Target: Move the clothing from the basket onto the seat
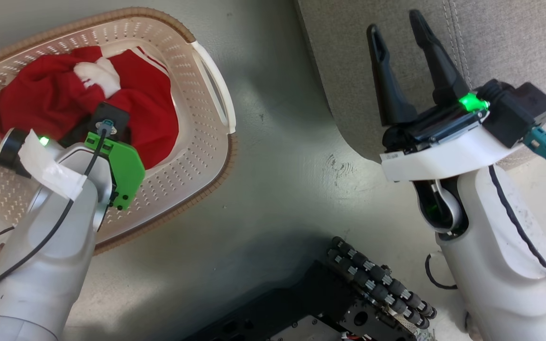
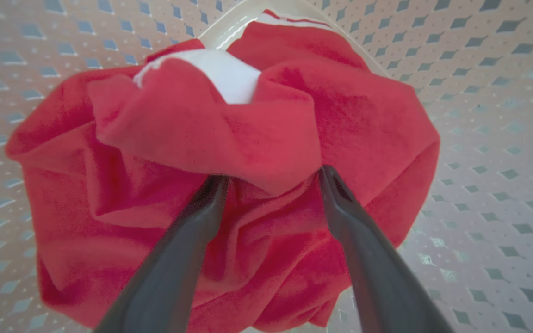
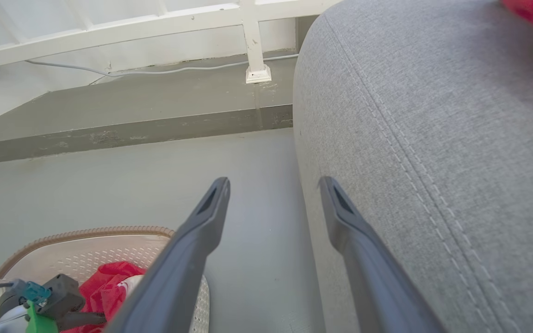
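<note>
Squarely between left jaws — clothing (image 2: 266, 138)

Bkgd: grey painted floor (image 3: 257, 157), scuffed; raised ledge (image 3: 132, 104) at 11 o'clock w/ white railing (image 3: 253, 41), cable (image 3: 178, 70) along base.

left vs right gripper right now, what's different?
Place: the left gripper is down inside the basket; the right gripper is by the edge of the seat.
Contact: the left one's fingers press into the red clothing, with a fold between them; the right one has nothing between its jaws.
Shared: both sets of jaws stand open.
</note>
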Motion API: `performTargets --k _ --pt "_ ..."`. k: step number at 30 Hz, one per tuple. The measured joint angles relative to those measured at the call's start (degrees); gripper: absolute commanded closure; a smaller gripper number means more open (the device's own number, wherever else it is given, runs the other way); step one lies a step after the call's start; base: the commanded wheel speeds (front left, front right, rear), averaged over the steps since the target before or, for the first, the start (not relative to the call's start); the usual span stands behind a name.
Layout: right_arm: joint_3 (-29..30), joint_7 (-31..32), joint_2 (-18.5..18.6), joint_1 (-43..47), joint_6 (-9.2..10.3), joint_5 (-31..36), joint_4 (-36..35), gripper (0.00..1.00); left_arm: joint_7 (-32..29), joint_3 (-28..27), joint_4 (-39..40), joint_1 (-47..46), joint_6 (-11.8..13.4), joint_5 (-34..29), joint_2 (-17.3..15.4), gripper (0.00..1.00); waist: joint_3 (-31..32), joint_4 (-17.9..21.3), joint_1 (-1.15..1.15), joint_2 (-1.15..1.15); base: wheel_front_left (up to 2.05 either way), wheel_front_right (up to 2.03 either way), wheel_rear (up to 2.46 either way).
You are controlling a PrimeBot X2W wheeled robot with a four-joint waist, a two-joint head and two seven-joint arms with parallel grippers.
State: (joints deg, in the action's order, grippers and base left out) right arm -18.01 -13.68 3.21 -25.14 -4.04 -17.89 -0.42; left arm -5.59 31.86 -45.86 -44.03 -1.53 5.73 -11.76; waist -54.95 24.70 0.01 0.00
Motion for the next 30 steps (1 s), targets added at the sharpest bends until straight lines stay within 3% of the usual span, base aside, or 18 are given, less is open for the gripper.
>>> performTargets --k 2,3,5,16,25,30 --pt "-0.1 -0.2 0.0 -0.6 0.00 -0.3 0.3 0.00 -0.8 0.0 -1.4 -0.5 0.2 -0.1 0.0 0.00 -0.2 0.2 0.00 0.00 0.00 0.00 0.00" --pt "-0.1 -0.2 0.0 -0.7 0.00 -0.3 0.5 0.00 -1.0 0.0 -2.0 -0.7 0.5 -0.2 0.0 0.48 -0.2 0.3 0.00 0.00 0.00 0.00 0.00" --pt "-0.3 -0.5 0.0 -0.8 -0.01 -0.3 0.9 0.00 -1.5 0.1 -3.1 -1.2 1.1 -0.6 0.0 1.00 -0.2 0.4 0.00 0.00 0.00 0.00 0.00" --pt "-0.5 -0.7 -0.2 -1.8 -0.14 -0.2 2.6 0.00 -0.2 1.2 -6.2 -2.4 1.6 -1.0 2.5 1.00 1.1 -0.2 0.00 0.00 0.00 0.00 0.00" --pt "0.7 -0.7 0.9 -2.6 -0.14 1.8 4.0 0.00 6.1 0.7 -7.0 -2.5 1.5 0.9 7.1 1.00 3.8 -3.3 0.00 0.00 0.00 0.00 0.00" --pt "1.3 -0.7 2.4 -2.6 -0.14 2.7 4.6 0.00 9.7 0.3 -6.9 -2.5 0.9 1.8 7.8 1.00 5.8 -5.6 0.00 0.00 0.00 0.00 0.00"
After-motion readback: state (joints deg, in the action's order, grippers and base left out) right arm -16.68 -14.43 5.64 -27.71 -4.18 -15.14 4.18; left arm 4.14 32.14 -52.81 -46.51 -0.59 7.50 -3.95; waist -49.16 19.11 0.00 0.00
